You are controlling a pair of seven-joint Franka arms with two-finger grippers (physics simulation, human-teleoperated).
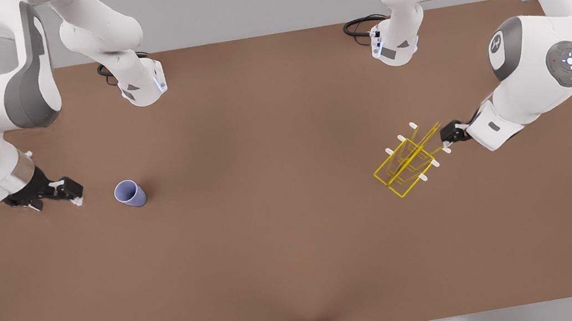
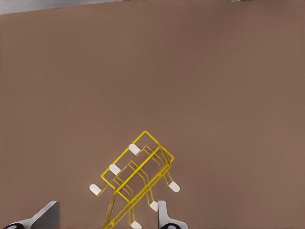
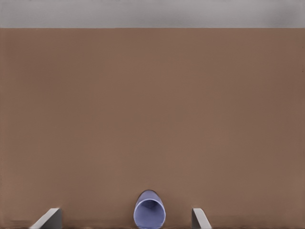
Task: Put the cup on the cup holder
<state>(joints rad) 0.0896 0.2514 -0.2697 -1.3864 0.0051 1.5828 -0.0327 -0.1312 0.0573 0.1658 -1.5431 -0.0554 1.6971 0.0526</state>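
1. The right gripper (image 1: 62, 193) sits low over the table (image 1: 276, 251) at the front view's left, fingers spread wide and holding nothing.
2. The cup (image 1: 130, 193) stands apart just ahead of those jaws, in line with the gap between them, mouth tipped toward them.
3. The left gripper (image 1: 449, 137) reaches in at the front view's right, forearm angled down, fingers parted around the near end of the cup holder (image 1: 409, 161); contact is unclear.
4. Cup and holder are well apart.

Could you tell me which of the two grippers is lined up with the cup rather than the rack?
The right gripper, at the front view's left: the lavender cup stands just ahead of its open fingers. The left gripper instead faces the yellow cup holder.
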